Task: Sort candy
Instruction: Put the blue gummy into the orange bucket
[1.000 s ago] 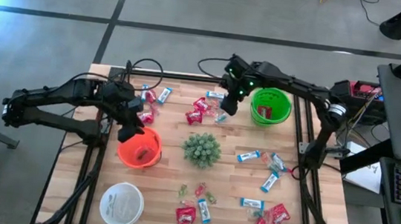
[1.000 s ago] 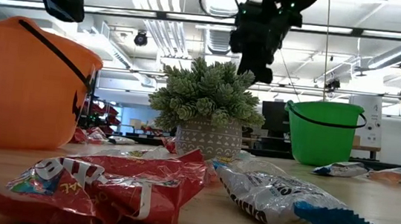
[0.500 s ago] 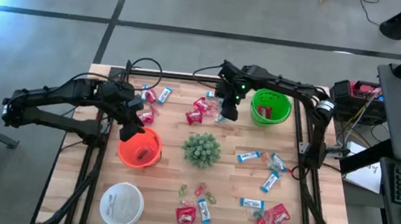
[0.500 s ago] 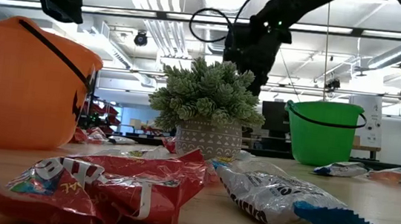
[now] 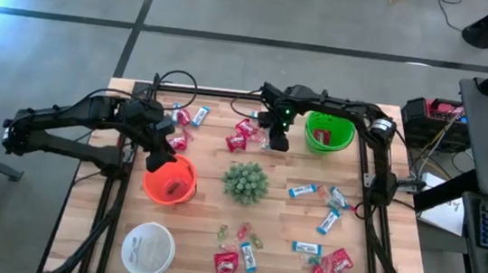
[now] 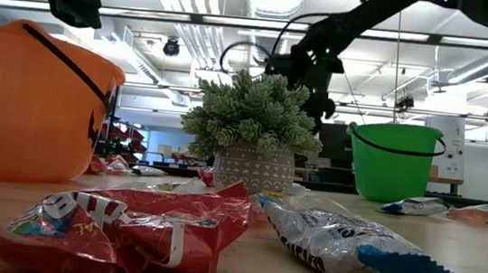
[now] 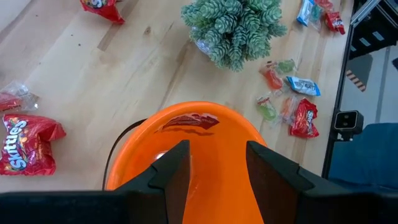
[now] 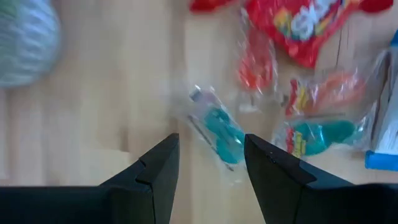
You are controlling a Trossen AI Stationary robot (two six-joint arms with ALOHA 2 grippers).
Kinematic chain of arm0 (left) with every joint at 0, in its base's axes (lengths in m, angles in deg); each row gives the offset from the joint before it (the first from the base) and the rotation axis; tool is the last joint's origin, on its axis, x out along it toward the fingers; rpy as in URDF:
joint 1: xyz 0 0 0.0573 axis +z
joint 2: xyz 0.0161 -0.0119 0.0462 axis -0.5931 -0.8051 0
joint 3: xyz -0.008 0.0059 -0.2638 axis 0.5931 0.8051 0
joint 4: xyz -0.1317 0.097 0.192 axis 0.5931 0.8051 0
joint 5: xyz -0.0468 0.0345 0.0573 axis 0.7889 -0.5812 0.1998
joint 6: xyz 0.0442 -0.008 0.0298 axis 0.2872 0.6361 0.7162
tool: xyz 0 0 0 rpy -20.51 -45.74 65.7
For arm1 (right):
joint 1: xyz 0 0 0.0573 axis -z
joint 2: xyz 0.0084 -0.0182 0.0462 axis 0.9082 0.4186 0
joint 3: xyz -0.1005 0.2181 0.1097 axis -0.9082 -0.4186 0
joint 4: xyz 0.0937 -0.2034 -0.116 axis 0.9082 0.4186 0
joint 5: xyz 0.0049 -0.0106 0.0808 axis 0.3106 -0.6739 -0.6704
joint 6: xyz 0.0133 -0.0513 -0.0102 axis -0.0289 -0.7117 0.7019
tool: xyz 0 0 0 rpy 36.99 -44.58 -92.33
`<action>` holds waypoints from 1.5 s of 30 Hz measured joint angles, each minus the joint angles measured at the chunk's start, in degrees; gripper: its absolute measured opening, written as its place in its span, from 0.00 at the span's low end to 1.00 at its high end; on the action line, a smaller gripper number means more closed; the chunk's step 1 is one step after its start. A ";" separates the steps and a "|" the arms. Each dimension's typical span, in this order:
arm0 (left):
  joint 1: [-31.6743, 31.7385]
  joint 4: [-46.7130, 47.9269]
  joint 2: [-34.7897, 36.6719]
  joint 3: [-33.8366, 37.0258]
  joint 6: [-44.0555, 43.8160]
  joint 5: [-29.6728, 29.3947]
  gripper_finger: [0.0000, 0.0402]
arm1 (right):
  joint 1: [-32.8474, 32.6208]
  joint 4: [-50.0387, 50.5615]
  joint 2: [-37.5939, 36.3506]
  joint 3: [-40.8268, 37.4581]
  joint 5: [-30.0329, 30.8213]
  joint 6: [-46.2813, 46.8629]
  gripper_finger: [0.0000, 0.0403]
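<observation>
I hold the right gripper (image 5: 276, 143) above the wood just beside the green bucket (image 5: 329, 130), on the side facing the scattered sweets, its two fingers spread with nothing between them. Through its wrist camera a small teal-wrapped candy (image 8: 222, 138) lies flat on the table, lined up with the gap, with orange and green clear-wrapped pieces and a red packet (image 8: 297, 22) close by on the side away from the gap (crowded enough that a careless close could catch two at once).

My judgement: this pick goes well only if I drop straight down, keep the teal piece centred between the fingers, and let the tips reach the wood before closing, since the wrapper looks thin and slippery. A slight turn of the wrist to cross the sweet's short axis should help.

The left gripper (image 5: 159, 158) hangs over the rim of the orange bucket (image 5: 170, 181), well away from the green bucket, fingers parted and empty; a red packet already lies inside.

The rest of the candy is strewn about the table: red packets and blue-and-white bars on several sides of the spiky plant (image 5: 245, 181).
</observation>
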 joint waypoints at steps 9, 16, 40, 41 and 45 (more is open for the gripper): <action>0.00 -0.04 0.00 0.00 -1.01 0.00 0.35 | 0.02 0.98 1.53 0.00 3.19 -3.59 0.42; 0.00 -0.21 0.02 0.00 -1.02 0.00 0.35 | 0.02 1.05 1.58 0.00 4.11 -5.20 0.42; 0.00 -0.10 0.00 0.00 -0.14 0.02 0.35 | -0.60 0.43 5.47 0.00 5.70 -6.64 0.42; 0.00 -0.10 0.00 0.00 -0.14 0.02 0.35 | -0.62 0.45 5.73 0.00 6.01 -6.55 0.42; 0.00 -0.05 0.01 0.00 -0.14 0.02 0.35 | -0.77 0.29 6.42 0.02 7.44 -5.11 0.42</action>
